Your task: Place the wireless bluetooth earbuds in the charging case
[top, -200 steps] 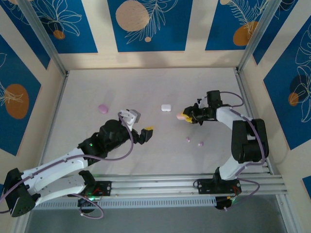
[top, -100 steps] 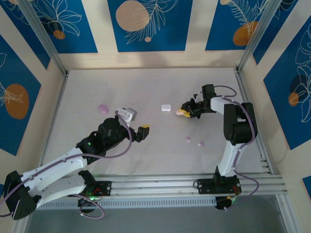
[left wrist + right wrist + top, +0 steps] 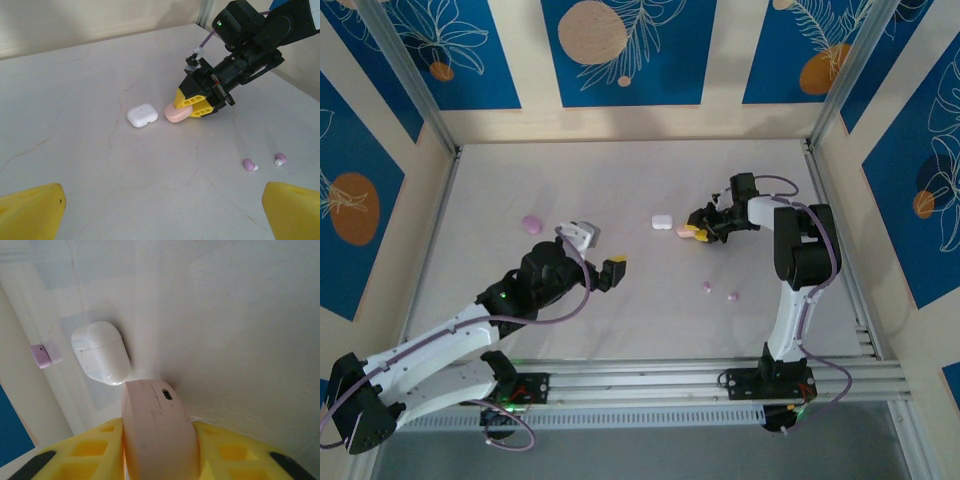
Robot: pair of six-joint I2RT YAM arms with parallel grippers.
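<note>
My right gripper (image 3: 694,232) is shut on a pale pink charging case (image 3: 157,430), its yellow fingers (image 3: 80,455) pressed on both sides. The case's closed end, with a small port, points down close to the table. In the left wrist view the pink case (image 3: 177,113) sticks out of the right gripper (image 3: 195,102) just right of a white case (image 3: 142,115). Two lilac earbuds (image 3: 248,165) (image 3: 280,159) lie loose on the table nearer the right arm's base. My left gripper (image 3: 162,210) stands wide open and holds nothing, well short of the cases.
A lilac case (image 3: 531,223) lies at the left of the table. The white case (image 3: 661,222) sits mid-table, and the two earbuds (image 3: 707,287) (image 3: 734,296) lie below it to the right. Aluminium posts and patterned walls ring the table.
The right arm has swung left and back, bringing the pink case closer to the white case. The left arm pulled back slightly.
</note>
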